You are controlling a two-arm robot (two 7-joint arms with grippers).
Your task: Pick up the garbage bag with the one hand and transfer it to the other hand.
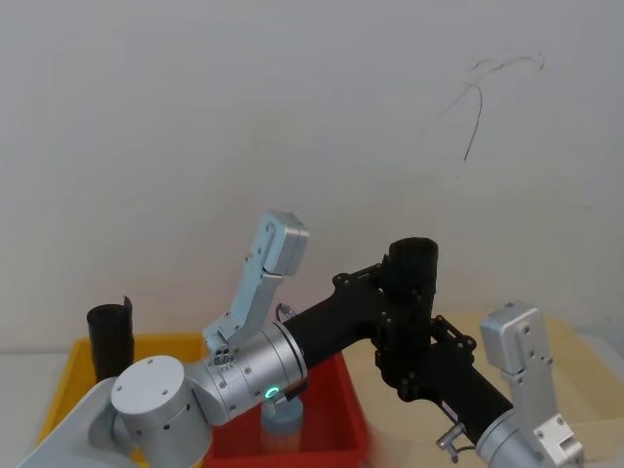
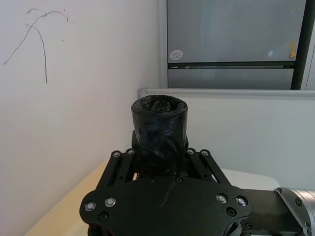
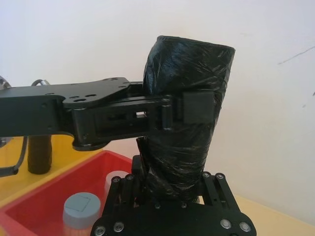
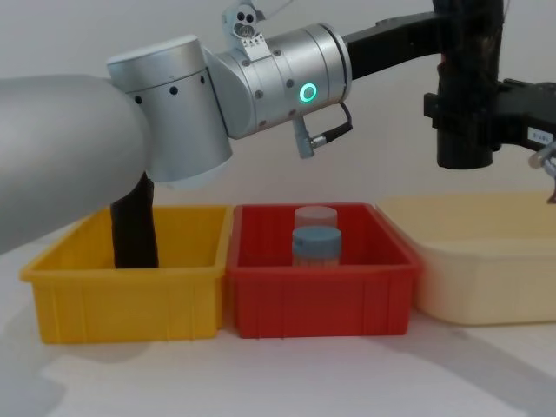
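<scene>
The garbage bag point(image 1: 411, 265), a thick black roll, is held upright in the air above the bins. My left gripper point(image 1: 394, 281), on the green-ringed wrist, reaches in from the left and is shut around the bag's middle; its fingers point(image 3: 189, 109) wrap the roll in the right wrist view. My right gripper point(image 1: 409, 359), with a white label, comes up from the lower right and is shut on the bag's lower end point(image 3: 172, 172). In the chest view the bag point(image 4: 465, 87) hangs high at the right. The bag's rounded top point(image 2: 159, 110) shows in the left wrist view.
A yellow bin point(image 4: 122, 295) on the left holds a slimmer black roll point(image 4: 135, 230). A red bin point(image 4: 317, 300) in the middle holds two lidded jars point(image 4: 315, 243). A cream tub point(image 4: 486, 278) stands at the right. A white wall is close behind.
</scene>
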